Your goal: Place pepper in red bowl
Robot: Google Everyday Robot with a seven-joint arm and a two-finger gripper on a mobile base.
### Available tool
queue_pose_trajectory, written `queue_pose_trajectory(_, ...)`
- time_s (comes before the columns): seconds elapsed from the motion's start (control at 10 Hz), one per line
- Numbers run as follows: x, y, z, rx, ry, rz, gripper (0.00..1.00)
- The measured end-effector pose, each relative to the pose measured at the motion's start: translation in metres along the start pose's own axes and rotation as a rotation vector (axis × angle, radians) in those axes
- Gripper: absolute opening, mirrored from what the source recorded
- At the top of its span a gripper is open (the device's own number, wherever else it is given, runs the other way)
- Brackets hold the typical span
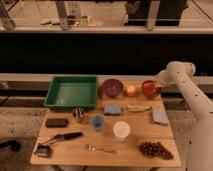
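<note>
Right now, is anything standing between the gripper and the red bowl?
Nothing visible does. The gripper is right at the red bowl's right rim, at the table's far right. The small orange fruit sits on the bowl's other side, out of the way.

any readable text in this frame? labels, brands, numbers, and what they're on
None can be read.
Green tray, purple bowl, red bowl, banana, white cup: no print shows.
Black case: any marking is too blurred to read.
Gripper, at the red bowl's right rim: no lettering shows on it or the arm.
</note>
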Motion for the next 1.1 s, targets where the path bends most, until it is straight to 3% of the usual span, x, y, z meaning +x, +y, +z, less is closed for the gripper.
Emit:
queue_pose_trajectory(0.4,0.000,-0.001,0.001,0.013,0.004,0.000,0.05)
queue_pose_trajectory(1.1,-0.015,-0.005,0.000,0.027,0.004,-0.028,0.75)
